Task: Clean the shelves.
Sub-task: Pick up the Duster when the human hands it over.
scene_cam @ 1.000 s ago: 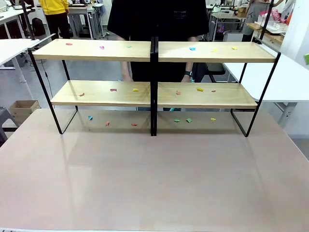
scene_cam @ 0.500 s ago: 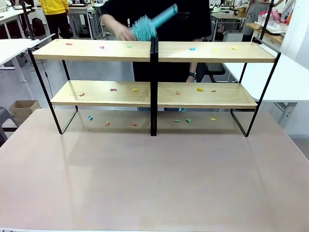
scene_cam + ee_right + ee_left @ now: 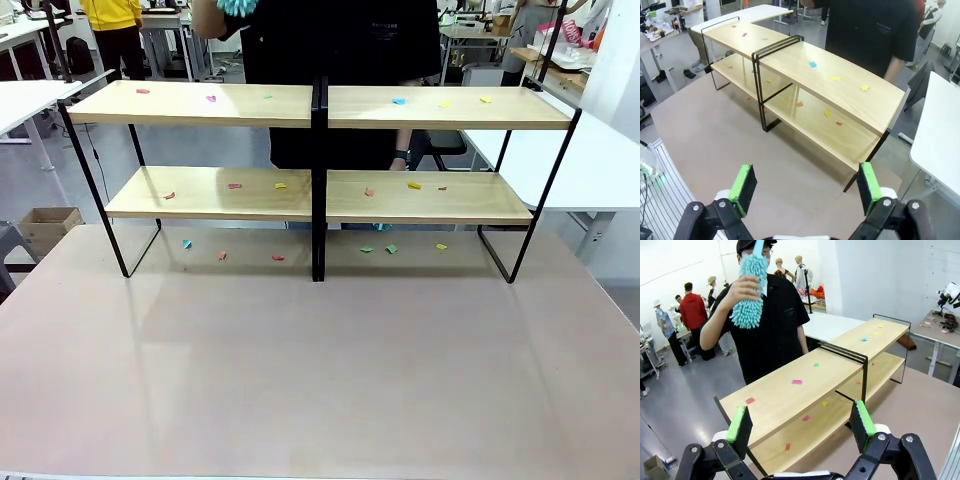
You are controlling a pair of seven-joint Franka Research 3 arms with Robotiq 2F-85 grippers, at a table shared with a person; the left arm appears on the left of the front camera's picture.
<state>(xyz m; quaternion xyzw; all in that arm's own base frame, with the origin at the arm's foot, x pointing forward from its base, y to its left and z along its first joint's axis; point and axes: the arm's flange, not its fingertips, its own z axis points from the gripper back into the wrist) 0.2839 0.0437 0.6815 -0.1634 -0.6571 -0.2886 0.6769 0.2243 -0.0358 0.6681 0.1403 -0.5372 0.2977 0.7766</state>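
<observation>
Waiting with jaws spread wide, left gripper (image 3: 800, 412) and right gripper (image 3: 806, 176) grasp nothing, both well apart from the rack. Person's hand (image 3: 741, 289) clutches a fluffy teal duster (image 3: 751, 310), roughly upright with the handle up, held behind the rack. Two-tier light wooden shelves on a thin black frame (image 3: 200, 104) stand on the far part of the pale beige table (image 3: 320, 380), long axis left-right, open front toward the robot. Small coloured paper scraps (image 3: 211, 98) dot both boards. Sweeping looks not yet begun. Next move likely needs the duster handed over or brought down to the top board.
</observation>
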